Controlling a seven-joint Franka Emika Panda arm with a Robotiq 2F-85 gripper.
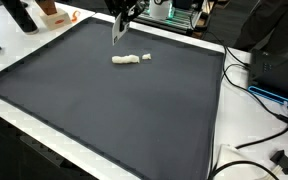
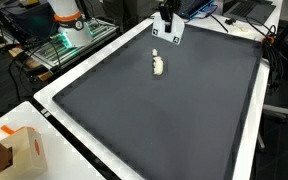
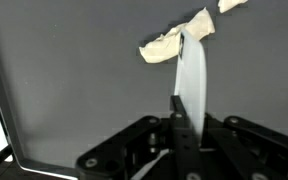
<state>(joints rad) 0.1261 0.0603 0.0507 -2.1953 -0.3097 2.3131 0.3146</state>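
Black gripper point(image 3: 184, 112) at the bottom of the wrist view, fingers pinched narrow on a thin white strip point(image 3: 192, 70) seen edge-on. Past the strip's tip, upper middle of the frame, a crumpled pale lump point(image 3: 162, 48) on the dark grey mat point(image 3: 74, 80); contact between the two impossible to judge. In both exterior views, lump near the mat's far edge, just below the hanging strip.

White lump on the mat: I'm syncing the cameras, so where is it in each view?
In an exterior view: white lump, upper centre.
In an exterior view: white lump, upper centre.
Wrist view: white lump, top, right of centre.
Shared landmark: the dark mat beneath it.
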